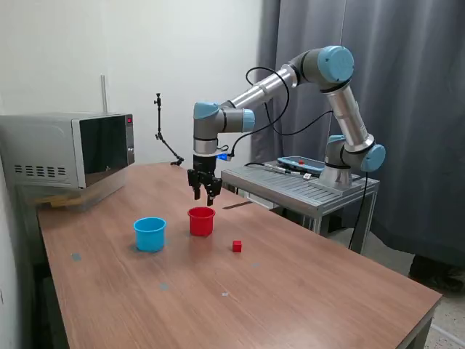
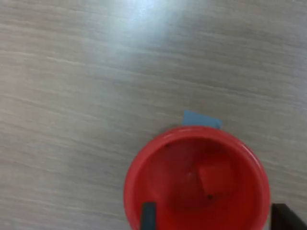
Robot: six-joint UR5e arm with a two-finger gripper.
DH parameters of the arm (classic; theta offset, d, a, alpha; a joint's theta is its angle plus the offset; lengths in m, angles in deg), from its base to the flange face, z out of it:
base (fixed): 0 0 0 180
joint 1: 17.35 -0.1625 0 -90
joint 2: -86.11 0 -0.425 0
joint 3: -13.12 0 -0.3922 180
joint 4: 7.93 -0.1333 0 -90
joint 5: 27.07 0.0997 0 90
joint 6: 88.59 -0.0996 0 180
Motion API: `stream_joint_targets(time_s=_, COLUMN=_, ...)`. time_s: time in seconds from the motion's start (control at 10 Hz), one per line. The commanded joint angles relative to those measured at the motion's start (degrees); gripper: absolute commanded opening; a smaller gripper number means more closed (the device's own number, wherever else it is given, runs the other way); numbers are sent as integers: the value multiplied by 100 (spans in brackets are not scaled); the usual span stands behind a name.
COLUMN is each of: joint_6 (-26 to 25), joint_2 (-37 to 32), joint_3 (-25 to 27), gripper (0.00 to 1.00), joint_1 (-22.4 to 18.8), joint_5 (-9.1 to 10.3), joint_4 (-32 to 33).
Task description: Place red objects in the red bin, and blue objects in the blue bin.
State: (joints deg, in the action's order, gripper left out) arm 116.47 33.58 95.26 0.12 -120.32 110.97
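Note:
The red bin [image 1: 201, 221] stands near the middle of the wooden table, and the blue bin [image 1: 150, 233] sits just to the exterior view's left of it. My gripper [image 1: 205, 198] hangs open a little above the red bin, holding nothing. In the wrist view the red bin [image 2: 158, 163] fills the lower part, with one red cube [image 2: 216, 177] lying on its floor. Two dark fingertips [image 2: 147, 215] show wide apart over its rim. Another red cube [image 1: 237, 246] rests on the table to the exterior view's right of the red bin. No blue cubes show.
A microwave [image 1: 69, 149] stands at the exterior view's far left. A grey metal side table [image 1: 301, 185] carries the arm's base and a pendant. A thin black stand [image 1: 161, 131] rises at the back. A blue tape mark [image 2: 201, 119] lies beside the red bin.

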Motion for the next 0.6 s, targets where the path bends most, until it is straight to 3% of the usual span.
stream_joint_targets(time_s=0.0, joint_6=-19, joint_2=-3, joint_3=21, gripper=100, joint_1=55, joint_5=0, joint_4=2)
stream_joint_targets(time_s=0.4, joint_6=-335, joint_2=-317, joint_3=187, gripper=100, joint_1=-163, joint_5=0, joint_4=2)
stream_joint_targets(time_s=0.5, joint_6=-527, joint_2=-372, joint_3=258, gripper=100, joint_1=-660, joint_5=0, joint_4=2)
